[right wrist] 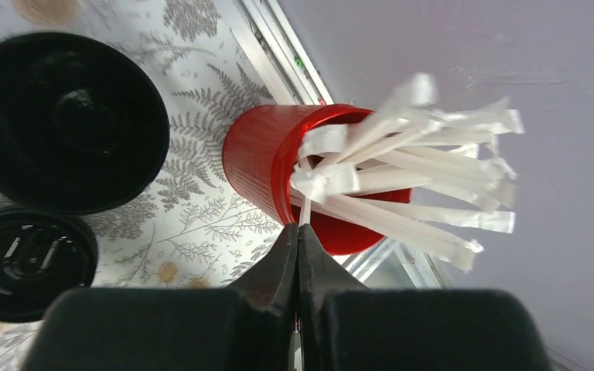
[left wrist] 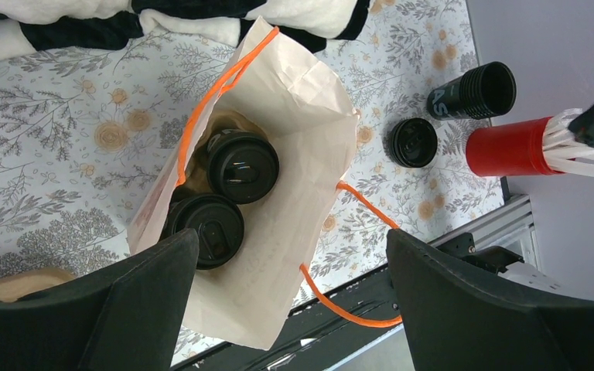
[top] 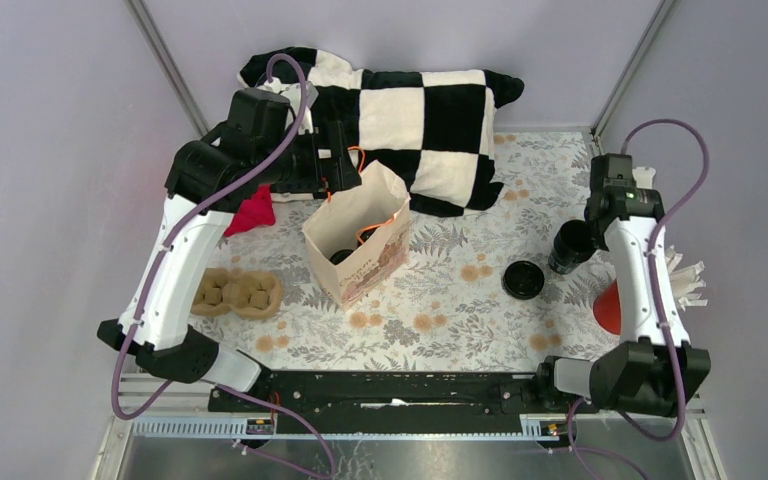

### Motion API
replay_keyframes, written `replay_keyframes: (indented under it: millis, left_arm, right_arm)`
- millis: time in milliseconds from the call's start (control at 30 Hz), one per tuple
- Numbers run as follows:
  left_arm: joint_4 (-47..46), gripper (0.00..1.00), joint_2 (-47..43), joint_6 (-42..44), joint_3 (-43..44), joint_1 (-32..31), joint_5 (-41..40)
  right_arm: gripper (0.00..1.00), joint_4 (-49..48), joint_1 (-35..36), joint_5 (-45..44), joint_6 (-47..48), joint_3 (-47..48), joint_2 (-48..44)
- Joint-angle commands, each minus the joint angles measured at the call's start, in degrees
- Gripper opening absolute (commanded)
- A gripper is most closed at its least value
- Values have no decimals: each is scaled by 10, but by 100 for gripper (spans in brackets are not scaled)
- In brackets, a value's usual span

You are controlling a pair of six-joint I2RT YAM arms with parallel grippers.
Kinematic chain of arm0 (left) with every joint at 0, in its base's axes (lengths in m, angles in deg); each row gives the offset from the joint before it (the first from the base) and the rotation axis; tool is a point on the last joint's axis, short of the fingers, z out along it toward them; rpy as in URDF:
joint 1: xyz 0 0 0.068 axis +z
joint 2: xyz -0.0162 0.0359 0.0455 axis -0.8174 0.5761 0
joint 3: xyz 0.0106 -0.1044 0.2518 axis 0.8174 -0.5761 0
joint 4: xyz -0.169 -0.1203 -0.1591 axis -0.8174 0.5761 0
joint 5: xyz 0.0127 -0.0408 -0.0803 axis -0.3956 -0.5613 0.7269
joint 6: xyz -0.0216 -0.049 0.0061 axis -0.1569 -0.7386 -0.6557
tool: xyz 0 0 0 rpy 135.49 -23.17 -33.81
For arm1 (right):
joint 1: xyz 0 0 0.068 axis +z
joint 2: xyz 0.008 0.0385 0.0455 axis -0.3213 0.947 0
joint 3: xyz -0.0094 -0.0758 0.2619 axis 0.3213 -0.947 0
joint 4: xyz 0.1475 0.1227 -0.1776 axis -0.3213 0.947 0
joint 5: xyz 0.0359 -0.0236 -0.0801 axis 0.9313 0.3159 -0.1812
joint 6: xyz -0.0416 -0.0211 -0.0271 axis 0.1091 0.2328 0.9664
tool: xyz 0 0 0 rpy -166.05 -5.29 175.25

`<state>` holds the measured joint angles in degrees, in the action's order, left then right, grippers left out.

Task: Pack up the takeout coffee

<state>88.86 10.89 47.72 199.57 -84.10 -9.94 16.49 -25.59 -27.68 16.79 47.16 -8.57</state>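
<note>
Two black takeout coffee cups with sip lids stand side by side inside the open paper bag with orange handles. My left gripper hangs open above the bag's mouth, touching nothing. In the top view the bag stands mid-table under that gripper. My right gripper is shut, its tips pinching a white wrapped straw that sticks out of the red cup.
An open stack of empty black cups and a loose black lid lie left of the red cup. A brown pulp carrier sits front left. A checkered cloth fills the back, with a red cloth beside the left arm.
</note>
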Motion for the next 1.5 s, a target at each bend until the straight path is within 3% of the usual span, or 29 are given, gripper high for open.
replay_keyframes:
  millis: [0,167,267,400,533,633,700,767,833,933,1033,1233,1467]
  left_arm:
    - [-23,95,-11,0,-17,3,17]
    - [-31,94,-19,-6,-31,3,24]
    - [-36,94,-32,-11,-36,3,8]
    - [-59,94,-65,-23,-52,3,-36]
    - [-83,94,-99,-33,-64,3,-80]
    - [-92,94,-125,-34,-77,3,-114]
    - [-96,94,-143,-36,-89,3,-129]
    - [-100,94,-161,-35,-105,3,-145]
    - [-106,94,-178,-35,-123,3,-154]
    - [-109,94,-194,-31,-138,3,-162]
    - [-109,94,-202,-23,-140,3,-172]
    - [-103,94,-217,-9,-142,3,-193]
    - [-111,94,-222,-9,-160,3,-193]
  right_arm:
    - [1,55,2,27,-21,77,-60]
    - [0,107,2,68,-27,162,-72]
    - [0,147,2,142,-7,269,-73]
    - [0,135,2,362,10,398,-74]
    - [0,74,2,639,-56,469,-40]
    - [0,-58,7,838,-169,454,-21]
    - [0,-203,28,887,-265,411,-32]
    - [0,-296,62,894,-325,390,-27]
    - [0,-318,139,891,-348,416,9]
    - [0,-213,267,809,-280,533,95]
    - [0,-131,338,725,-239,612,173]
    - [0,-16,414,636,-187,683,236]
    - [0,-3,428,610,-163,600,199]
